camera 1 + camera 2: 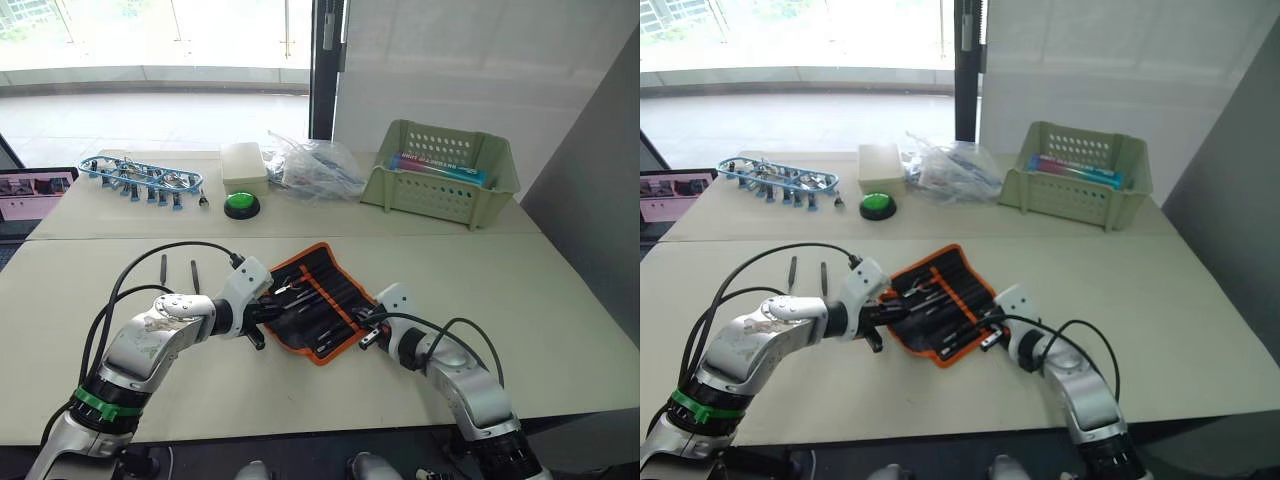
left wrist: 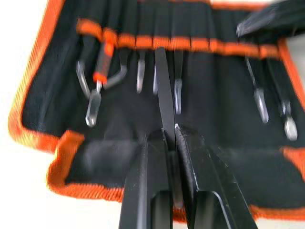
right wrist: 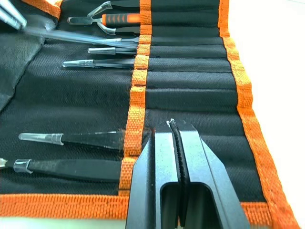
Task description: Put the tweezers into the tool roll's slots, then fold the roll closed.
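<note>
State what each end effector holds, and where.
Left end effector: a tweezer, by its tip end. Right end effector: pinches the roll at a slot.

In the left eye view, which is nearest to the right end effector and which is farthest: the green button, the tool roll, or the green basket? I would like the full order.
1. The tool roll: the right end effector rests at its edge.
2. The green button: on the far table, toward the robot's left.
3. The green basket: on the far table, toward the robot's right; nearly as close as the button, so I would not rank these two firmly.
</note>
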Robot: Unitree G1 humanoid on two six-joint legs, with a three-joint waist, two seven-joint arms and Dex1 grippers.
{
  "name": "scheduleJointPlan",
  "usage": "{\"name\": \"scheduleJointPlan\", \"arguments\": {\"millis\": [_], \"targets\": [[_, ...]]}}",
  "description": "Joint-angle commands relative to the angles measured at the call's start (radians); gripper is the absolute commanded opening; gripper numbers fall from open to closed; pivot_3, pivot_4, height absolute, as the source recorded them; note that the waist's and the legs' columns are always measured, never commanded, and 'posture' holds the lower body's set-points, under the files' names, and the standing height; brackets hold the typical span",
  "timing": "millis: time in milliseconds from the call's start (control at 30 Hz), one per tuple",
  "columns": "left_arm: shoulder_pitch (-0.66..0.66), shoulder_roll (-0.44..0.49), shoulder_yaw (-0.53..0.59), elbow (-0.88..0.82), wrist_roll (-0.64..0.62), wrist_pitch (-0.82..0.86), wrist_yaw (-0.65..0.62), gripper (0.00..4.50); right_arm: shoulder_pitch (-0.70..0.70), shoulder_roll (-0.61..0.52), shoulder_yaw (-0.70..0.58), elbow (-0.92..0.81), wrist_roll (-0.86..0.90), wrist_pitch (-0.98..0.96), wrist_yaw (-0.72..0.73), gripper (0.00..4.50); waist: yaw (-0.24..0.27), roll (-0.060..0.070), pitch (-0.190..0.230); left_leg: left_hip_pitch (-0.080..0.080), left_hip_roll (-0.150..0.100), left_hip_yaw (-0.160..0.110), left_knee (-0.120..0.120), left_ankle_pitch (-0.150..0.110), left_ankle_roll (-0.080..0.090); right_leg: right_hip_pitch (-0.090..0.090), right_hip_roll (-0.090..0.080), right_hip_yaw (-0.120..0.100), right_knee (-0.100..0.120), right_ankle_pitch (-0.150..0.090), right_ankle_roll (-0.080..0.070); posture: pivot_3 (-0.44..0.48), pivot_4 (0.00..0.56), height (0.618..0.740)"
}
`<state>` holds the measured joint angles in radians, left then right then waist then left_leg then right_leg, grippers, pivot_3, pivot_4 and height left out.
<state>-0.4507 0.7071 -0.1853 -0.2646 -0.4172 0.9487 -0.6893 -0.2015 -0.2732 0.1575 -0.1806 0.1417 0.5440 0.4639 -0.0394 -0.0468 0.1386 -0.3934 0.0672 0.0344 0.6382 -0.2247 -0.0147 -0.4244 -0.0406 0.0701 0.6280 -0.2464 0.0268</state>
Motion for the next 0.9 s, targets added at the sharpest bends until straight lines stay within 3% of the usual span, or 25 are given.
{"name": "scheduleJointPlan", "arguments": {"millis": [33,267,500,700,900], "targets": [[-0.047,0.035,-0.024,-0.069,-0.012,0.045,-0.051,0.04,0.05,0.0,0.007,0.022,-0.005,0.059,-0.023,0.0,0.003,0.0,0.0,0.0,0.0,0.0,0.0,0.0,0.0,0.0,0.0,0.0,0.0,0.0,0.0,0.0,0.15,0.74],[-0.097,0.051,-0.02,-0.105,-0.035,0.096,-0.089,0.04,0.065,0.016,0.008,0.01,-0.006,0.058,-0.047,0.0,0.003,0.0,0.0,0.0,0.0,0.0,0.0,0.0,0.0,0.0,0.0,0.0,0.0,0.0,0.0,0.0,0.15,0.74],[-0.143,0.095,-0.122,-0.066,0.05,0.098,-0.099,0.04,0.062,0.027,0.01,0.008,-0.005,0.056,-0.059,0.0,0.0,0.0,0.0,0.0,-0.001,0.0,0.0,0.0,0.0,0.0,0.0,0.0,0.0,-0.001,0.001,0.0,0.15,0.74],[-0.198,0.045,-0.127,-0.067,0.008,0.181,-0.108,0.04,0.061,0.028,0.008,0.007,-0.005,0.056,-0.063,0.0,0.003,0.0,0.0,0.0,-0.001,0.0,0.0,0.0,0.0,0.0,0.0,0.0,0.0,-0.001,0.002,0.0,0.15,0.74],[-0.221,0.03,-0.18,-0.029,0.044,0.177,-0.109,0.04,0.064,0.031,0.008,0.002,-0.004,0.058,-0.068,0.0,0.002,0.0,0.0,0.0,-0.001,-0.001,0.0,0.0,0.0,0.0,0.0,0.0,0.001,-0.001,0.002,0.0,0.15,0.74]]}}
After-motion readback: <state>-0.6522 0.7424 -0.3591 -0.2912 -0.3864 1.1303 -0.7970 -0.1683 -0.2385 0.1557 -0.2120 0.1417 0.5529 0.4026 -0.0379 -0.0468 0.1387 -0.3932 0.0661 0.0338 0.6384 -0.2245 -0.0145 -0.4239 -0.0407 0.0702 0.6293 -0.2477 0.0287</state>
